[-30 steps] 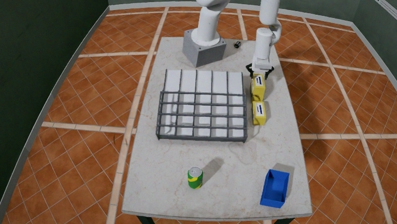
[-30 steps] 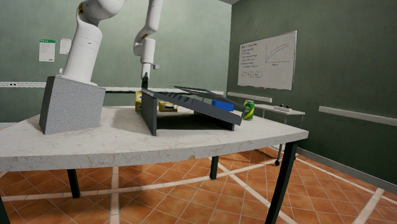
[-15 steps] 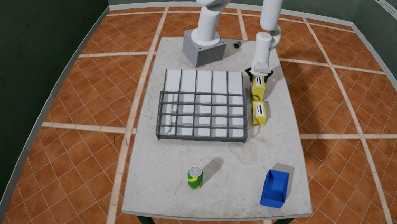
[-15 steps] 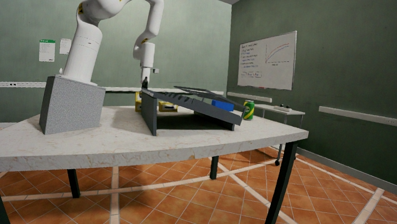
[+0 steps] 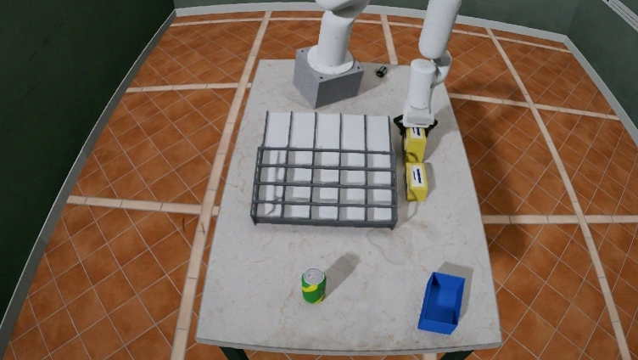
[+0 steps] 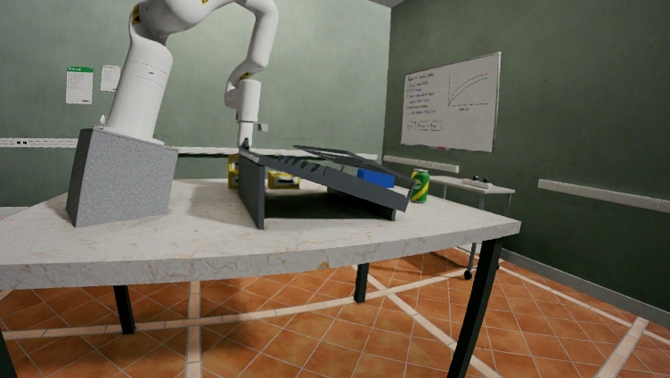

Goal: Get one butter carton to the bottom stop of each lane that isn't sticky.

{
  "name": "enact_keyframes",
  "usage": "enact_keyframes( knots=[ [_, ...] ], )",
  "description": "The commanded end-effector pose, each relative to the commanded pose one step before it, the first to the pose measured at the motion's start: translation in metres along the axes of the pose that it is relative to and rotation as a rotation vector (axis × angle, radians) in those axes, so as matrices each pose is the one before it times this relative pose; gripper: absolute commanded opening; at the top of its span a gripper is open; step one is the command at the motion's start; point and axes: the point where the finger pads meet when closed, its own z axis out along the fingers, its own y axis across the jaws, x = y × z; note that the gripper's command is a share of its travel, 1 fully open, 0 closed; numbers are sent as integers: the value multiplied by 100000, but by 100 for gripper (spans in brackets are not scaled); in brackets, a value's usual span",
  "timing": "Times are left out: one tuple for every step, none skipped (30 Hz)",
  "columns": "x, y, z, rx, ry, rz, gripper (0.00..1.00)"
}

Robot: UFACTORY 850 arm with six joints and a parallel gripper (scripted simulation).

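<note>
The grey sloped shelf (image 5: 326, 151) (image 6: 328, 179) stands mid-table, its five white lanes empty, its high end toward the robot base. Two yellow butter cartons lie on the table to the right of it: a far one (image 5: 413, 149) (image 6: 232, 171) and a near one (image 5: 416, 182) (image 6: 283, 179). I cannot make out a third carton. My gripper (image 5: 415, 129) (image 6: 242, 144) is open and points straight down. Its fingers straddle the far end of the far carton and nothing is gripped. In the exterior view the shelf's top edge partly hides the fingertips.
A green can (image 5: 313, 286) (image 6: 419, 185) and a blue bin (image 5: 441, 304) (image 6: 375, 178) stand near the table's front edge. The grey robot base (image 5: 327, 80) (image 6: 119, 176) is behind the shelf, with a small black object (image 5: 381, 70) beside it.
</note>
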Motion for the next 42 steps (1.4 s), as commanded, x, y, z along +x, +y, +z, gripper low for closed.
enact_keyframes(
  knots=[
    [51, -51, -49, 95, 101, -5, 0],
    [0, 0, 0, 0, 0, 0, 0],
    [0, 0, 0, 0, 0, 0, 0],
    [0, 0, 0, 0, 0, 0, 0],
    [0, 0, 0, 0, 0, 0, 0],
    [0, 0, 0, 0, 0, 0, 0],
    [0, 0, 0, 0, 0, 0, 0],
    [0, 0, 0, 0, 0, 0, 0],
    [0, 0, 0, 0, 0, 0, 0],
    [0, 0, 0, 0, 0, 0, 0],
    [0, 0, 0, 0, 0, 0, 0],
    [0, 0, 0, 0, 0, 0, 0],
    [0, 0, 0, 0, 0, 0, 0],
    [0, 0, 0, 0, 0, 0, 0],
    [0, 0, 0, 0, 0, 0, 0],
    [0, 0, 0, 0, 0, 0, 0],
    [0, 0, 0, 0, 0, 0, 0],
    [20, -17, -8, 38, 42, -1, 0],
    [0, 0, 0, 0, 0, 0, 0],
    [0, 0, 0, 0, 0, 0, 0],
    [0, 0, 0, 0, 0, 0, 0],
    [0, 0, 0, 0, 0, 0, 0],
    [0, 0, 0, 0, 0, 0, 0],
    [0, 0, 0, 0, 0, 0, 0],
    [0, 0, 0, 0, 0, 0, 0],
    [0, 0, 0, 0, 0, 0, 0],
    [0, 0, 0, 0, 0, 0, 0],
    [0, 0, 0, 0, 0, 0, 0],
    [0, 0, 0, 0, 0, 0, 0],
    [0, 0, 0, 0, 0, 0, 0],
    [0, 0, 0, 0, 0, 0, 0],
    [0, 0, 0, 0, 0, 0, 0],
    [0, 0, 0, 0, 0, 0, 0],
    [0, 0, 0, 0, 0, 0, 0],
    [-156, -306, -6991, -1, -1, 0, 0],
    [0, 0, -1, 0, 0, 0, 0],
    [-7, 2, -71, 0, 0, 0, 0],
    [-32, 6, -356, 0, 0, 0, 0],
    [-25, -33, -855, 0, 0, 0, 0],
    [-2, -77, -1232, 0, 0, 0, 0],
    [-1, -30, -494, 0, 0, 0, 0],
    [0, 0, 0, 0, 0, 0, 0]
  ],
)
